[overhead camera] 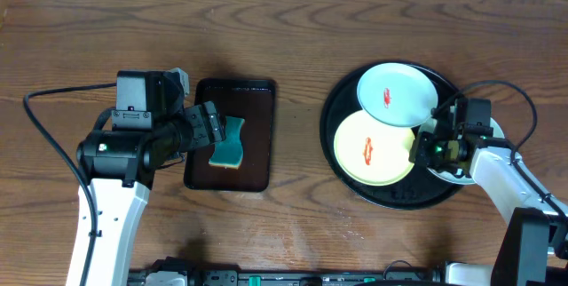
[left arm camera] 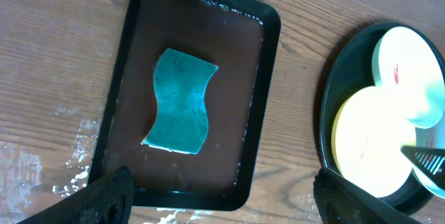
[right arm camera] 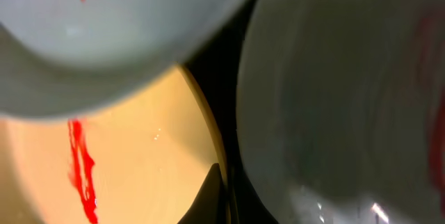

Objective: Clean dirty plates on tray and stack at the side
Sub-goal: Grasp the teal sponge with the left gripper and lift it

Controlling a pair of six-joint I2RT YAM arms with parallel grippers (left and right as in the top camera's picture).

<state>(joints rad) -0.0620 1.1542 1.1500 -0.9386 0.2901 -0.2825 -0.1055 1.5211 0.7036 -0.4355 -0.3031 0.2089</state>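
The round black tray point(overhead camera: 330, 135) holds a pale yellow plate point(overhead camera: 373, 148) with a red smear. A mint-white plate point(overhead camera: 397, 93), also smeared, overlaps its far edge. A third pale plate point(right arm camera: 334, 99) lies at the yellow plate's right, mostly under my right arm in the overhead view. My right gripper point(overhead camera: 417, 148) is shut on the yellow plate's right rim point(right arm camera: 201, 113), which sits pinched between the dark fingertips point(right arm camera: 208, 196). My left gripper point(overhead camera: 216, 131) hangs open over a teal sponge point(left arm camera: 181, 102), its fingers point(left arm camera: 104, 196) wide apart and empty.
The sponge lies in a rectangular dark-brown tray point(left arm camera: 118, 92) left of centre, with water drops on the wood at its near corner. Bare wooden table point(overhead camera: 297, 46) separates the two trays. The black tray point(left arm camera: 327, 113) shows at the right of the left wrist view.
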